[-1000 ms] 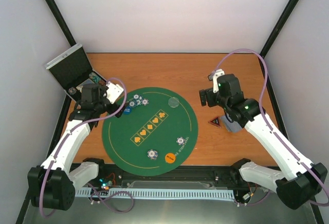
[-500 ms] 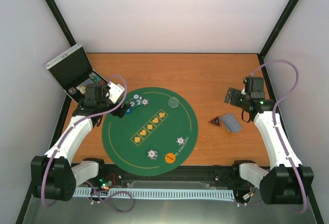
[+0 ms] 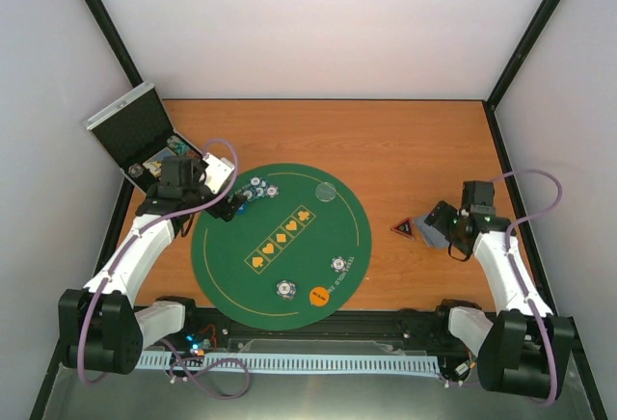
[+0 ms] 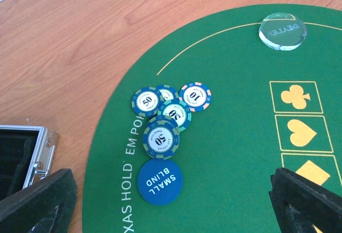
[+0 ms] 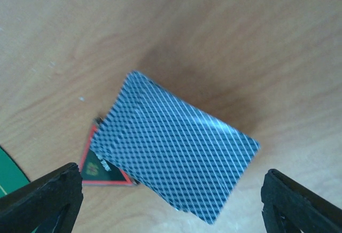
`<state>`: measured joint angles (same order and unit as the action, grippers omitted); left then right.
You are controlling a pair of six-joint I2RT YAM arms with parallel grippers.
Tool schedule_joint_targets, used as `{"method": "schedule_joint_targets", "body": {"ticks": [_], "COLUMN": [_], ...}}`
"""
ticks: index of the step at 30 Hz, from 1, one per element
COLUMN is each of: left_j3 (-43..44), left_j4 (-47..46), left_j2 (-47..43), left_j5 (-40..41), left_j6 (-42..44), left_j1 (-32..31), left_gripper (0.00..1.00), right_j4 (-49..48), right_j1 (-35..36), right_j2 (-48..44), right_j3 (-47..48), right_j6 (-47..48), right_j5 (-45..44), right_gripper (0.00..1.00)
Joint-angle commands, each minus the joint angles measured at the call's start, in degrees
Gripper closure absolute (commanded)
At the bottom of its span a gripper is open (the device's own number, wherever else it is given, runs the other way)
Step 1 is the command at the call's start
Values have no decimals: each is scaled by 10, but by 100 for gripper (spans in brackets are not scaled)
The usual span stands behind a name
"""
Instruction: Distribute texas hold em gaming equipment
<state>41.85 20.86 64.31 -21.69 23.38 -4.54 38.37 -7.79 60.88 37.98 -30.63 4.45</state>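
Two open hands: left hand [image 4: 171,203] hovers over chips [image 4: 163,118]; right hand [image 5: 171,198] brackets the deck [image 5: 173,147]. Descend square, pinch whole stack (corner overlaps marker [image 5: 100,172], avoid it).

Wooden table [image 3: 386,141] w/ green mat [image 3: 231,266] ctr, open case [image 3: 130,131] far-left, card deck [image 5: 176,153] overlapping triangle marker [image 5: 93,171] right.

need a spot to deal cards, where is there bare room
Bare: the table strip beyond the green mat, and felt between the clear dealer disc and the suit row. Crowded: the chip pile by the left gripper; card deck and triangle marker by the right gripper.
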Motion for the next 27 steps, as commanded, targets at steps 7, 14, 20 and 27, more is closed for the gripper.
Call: {"method": "schedule_joint_targets", "body": {"ticks": [7,14,20,27], "left_j3": [29,29,28,26], "left_j4": [15,15,12,11], "left_j2": [6,3,7,10], "left_j5": [-19,-9,-6,-5], "left_j6": [-9,-10,-9,-9], "left_j1": [4,4,4,4], "left_gripper": [0,0,0,0], "right_j4": [-15,-66,-105,-126], "right_j1": [-3,-3,-4,-3], "right_j2": [-60,-44,-39,-27], "right_j3": [-74,-103,-124,-130], "right_j6": [-92,-124,-149,-156], "right_j5": [-1,33,50,51], "right_gripper": [14,25,31,37]}}
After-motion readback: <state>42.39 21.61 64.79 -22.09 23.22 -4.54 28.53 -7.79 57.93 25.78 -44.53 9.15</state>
